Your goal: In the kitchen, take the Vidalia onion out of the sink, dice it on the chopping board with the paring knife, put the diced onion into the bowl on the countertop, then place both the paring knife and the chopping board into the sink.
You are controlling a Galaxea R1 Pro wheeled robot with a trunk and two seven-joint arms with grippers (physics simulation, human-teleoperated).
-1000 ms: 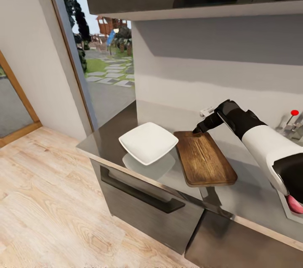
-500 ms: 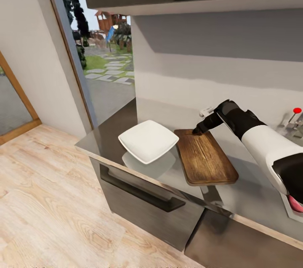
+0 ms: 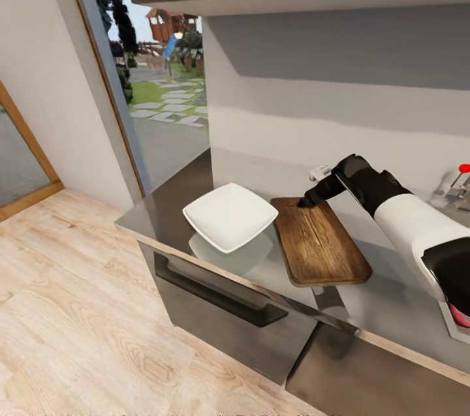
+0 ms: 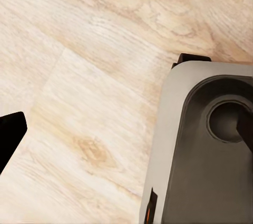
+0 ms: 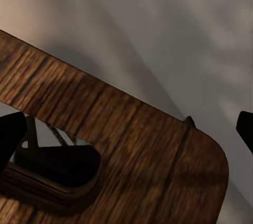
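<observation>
Grey and faintly glossy, the countertop (image 3: 176,204) runs over dark cabinets with a long black drawer pull, beside pale wood-grain flooring and a doorway onto a garden. On it lies the chopping board (image 3: 320,243), a brown rectangle with rounded corners and streaky dark grain. The right gripper (image 3: 307,201) reaches down to the board's far end, its black tips at or just above the wood near the handle slot; contact cannot be judged. In the right wrist view the same board (image 5: 132,145) shows its rounded corner and the oval slot, and the two dark fingertips (image 5: 10,134) stand wide apart at opposite edges of the picture with nothing between them, so the jaws are spread and empty. Just beyond the board on the side away from that gripper's arm sits the bowl (image 3: 230,216), white, shallow and square with soft corners, its edge close beside the board. Behind the arm, a chrome faucet with a red knob (image 3: 465,168) stands at the wall. The left gripper (image 4: 10,134) hangs over the plank floor by the robot's grey base; two dark fingertips show wide apart, so its jaws are open.
</observation>
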